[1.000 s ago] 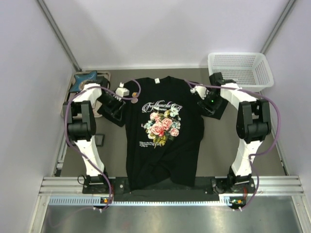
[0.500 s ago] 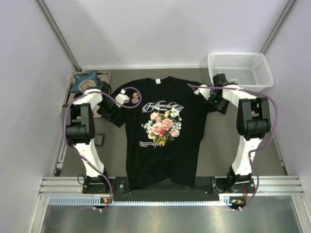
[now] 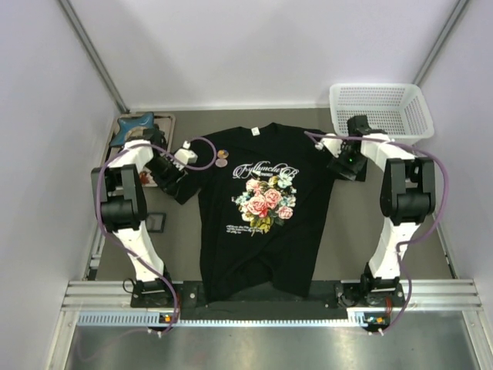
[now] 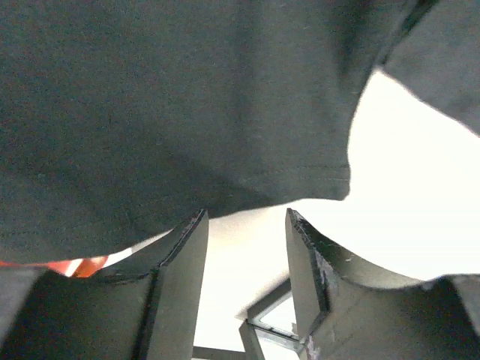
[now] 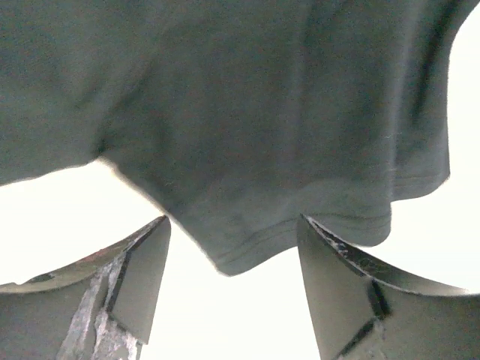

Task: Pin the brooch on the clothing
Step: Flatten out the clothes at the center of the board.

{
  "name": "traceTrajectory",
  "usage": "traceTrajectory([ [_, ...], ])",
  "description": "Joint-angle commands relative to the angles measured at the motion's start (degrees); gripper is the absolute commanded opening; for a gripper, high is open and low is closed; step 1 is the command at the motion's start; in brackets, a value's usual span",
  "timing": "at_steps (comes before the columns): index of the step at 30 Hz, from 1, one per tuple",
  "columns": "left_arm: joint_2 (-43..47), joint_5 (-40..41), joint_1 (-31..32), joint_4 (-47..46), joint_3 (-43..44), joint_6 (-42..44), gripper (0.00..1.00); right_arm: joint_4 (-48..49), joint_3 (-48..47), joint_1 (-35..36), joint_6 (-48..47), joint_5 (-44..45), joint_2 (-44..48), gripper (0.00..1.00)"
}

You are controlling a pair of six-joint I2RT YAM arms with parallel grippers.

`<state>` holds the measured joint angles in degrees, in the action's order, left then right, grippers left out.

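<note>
The shirt (image 3: pixel 262 231) had shifted right, sleeves spread.
We saw the left gripper (image 4: pixel 246 214) and right gripper (image 5: pixel 232 219) released, the brooch (image 3: pixel 222 159) resting on the shoulder, apparently unpinned.

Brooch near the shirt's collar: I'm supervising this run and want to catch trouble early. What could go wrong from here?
1. The brooch lies on the shoulder of the T-shirt near the left gripper; whether it is fastened cannot be seen, so a tug on that sleeve might shake it off.
2. The right gripper stands open with sleeve hem between its fingers; closing could bunch the cloth.
</note>
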<state>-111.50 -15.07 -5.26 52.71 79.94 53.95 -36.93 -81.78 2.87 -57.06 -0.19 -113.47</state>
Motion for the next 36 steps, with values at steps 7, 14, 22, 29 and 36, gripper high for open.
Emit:
traceTrajectory([
  [7, 17.4, -22.5, 0.0, 8.9, 0.8, 0.8, 0.63, -25.6, 4.2, 9.4, 3.8, -21.2, 28.1, 0.75],
  [14, 32.0, -31.7, 2.6, 22.0, -20.6, 25.8, 0.63, -26.8, 23.2, 34.8, 6.3, -28.6, 43.1, 0.75],
  [22, 38.6, -27.0, 7.1, 4.4, -33.3, 10.3, 0.64, -19.8, 32.8, 53.6, 6.6, -27.9, 42.5, 0.67],
  [29, 31.1, -30.9, 5.7, 2.1, -26.7, -1.7, 0.62, -11.5, 41.4, 61.1, -0.4, -26.1, 39.6, 0.63],
  [36, 31.0, -27.0, 5.6, -0.8, -23.1, -7.8, 0.62, -10.1, 44.9, 62.3, -6.7, -20.7, 32.7, 0.33],
])
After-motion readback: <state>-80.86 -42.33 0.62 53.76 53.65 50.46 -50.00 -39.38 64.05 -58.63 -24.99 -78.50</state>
